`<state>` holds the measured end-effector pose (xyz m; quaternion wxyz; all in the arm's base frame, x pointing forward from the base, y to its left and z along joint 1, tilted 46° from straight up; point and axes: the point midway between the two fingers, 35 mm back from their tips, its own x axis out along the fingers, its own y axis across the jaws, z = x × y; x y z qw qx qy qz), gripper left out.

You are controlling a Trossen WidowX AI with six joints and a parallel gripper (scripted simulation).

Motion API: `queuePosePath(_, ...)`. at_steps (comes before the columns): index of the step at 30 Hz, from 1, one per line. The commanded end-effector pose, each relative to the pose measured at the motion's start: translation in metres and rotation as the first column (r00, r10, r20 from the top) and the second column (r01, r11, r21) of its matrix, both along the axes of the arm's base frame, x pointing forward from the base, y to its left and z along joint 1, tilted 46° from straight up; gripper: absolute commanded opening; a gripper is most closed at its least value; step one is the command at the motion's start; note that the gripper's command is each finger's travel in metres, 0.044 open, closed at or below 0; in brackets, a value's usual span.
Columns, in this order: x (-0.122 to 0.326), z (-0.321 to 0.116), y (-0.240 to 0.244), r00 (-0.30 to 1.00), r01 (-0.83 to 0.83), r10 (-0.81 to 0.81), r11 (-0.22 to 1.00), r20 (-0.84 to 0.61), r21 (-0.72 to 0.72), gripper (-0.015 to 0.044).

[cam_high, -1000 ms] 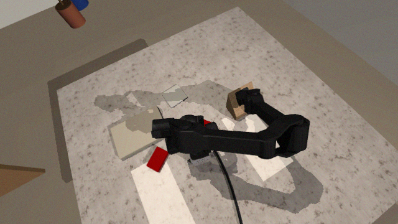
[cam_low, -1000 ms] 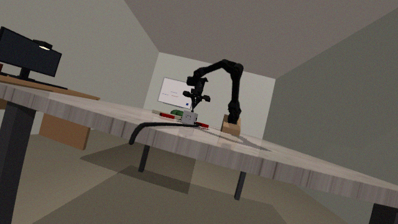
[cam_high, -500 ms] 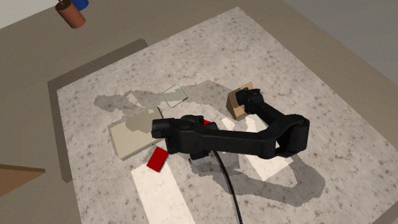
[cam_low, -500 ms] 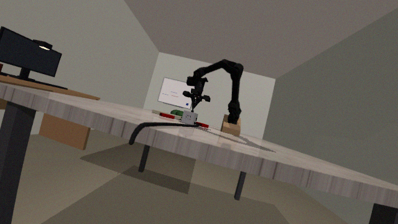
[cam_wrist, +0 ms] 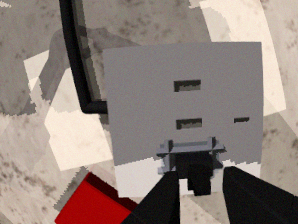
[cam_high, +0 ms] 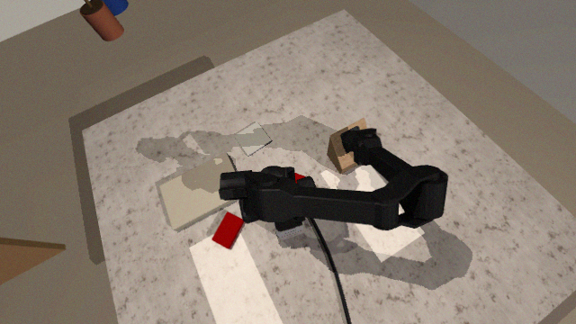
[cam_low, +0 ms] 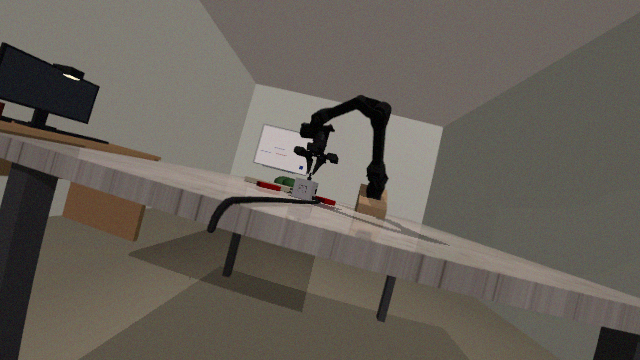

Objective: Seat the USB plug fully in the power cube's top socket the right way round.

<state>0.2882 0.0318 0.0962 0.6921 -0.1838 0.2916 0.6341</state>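
The grey power cube (cam_high: pixel 290 231) (cam_low: pixel 300 188) (cam_wrist: pixel 145 100) sits on the table, with slots in its top. The black USB plug (cam_wrist: pixel 190 161) stands in the socket near the lower edge of the cube's top in the wrist view, framed by a grey-blue bracket (cam_wrist: pixel 190 148). How deep it sits and which way round it is cannot be told. My gripper (cam_low: pixel 309 173) (cam_wrist: pixel 200 179) points down just above the plug. Its fingers are slightly open, one on each side of the plug, with gaps showing. In the top view the arm hides the fingers and plug.
A black cable (cam_high: pixel 333 265) (cam_low: pixel 270 200) (cam_wrist: pixel 72 55) runs from the cube's side. A red block (cam_high: pixel 228 230) (cam_low: pixel 268 185) and another red block (cam_high: pixel 299 177) (cam_low: pixel 326 201) (cam_wrist: pixel 92 205) lie near the cube. A beige slab (cam_high: pixel 180 207), a thin glassy tile (cam_high: pixel 253 139) and a wooden block (cam_high: pixel 335 153) (cam_low: pixel 370 207) are also there.
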Motion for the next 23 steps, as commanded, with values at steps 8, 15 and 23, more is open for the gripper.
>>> queuePosePath(8, -0.0001, -0.0001, 0.0, 1.0, 0.0, 0.0, 1.0, -0.001, 0.0, 0.0095)
queuePosePath(15, 0.0, 0.0021, -0.0022, 1.0, 0.0, 0.0, 1.0, 0.0, 0.0, 0.0095)
queuePosePath(23, 0.0, 0.0076, -0.008, 1.0, 0.0, 0.0, 1.0, 0.0, 0.0, 0.0095)
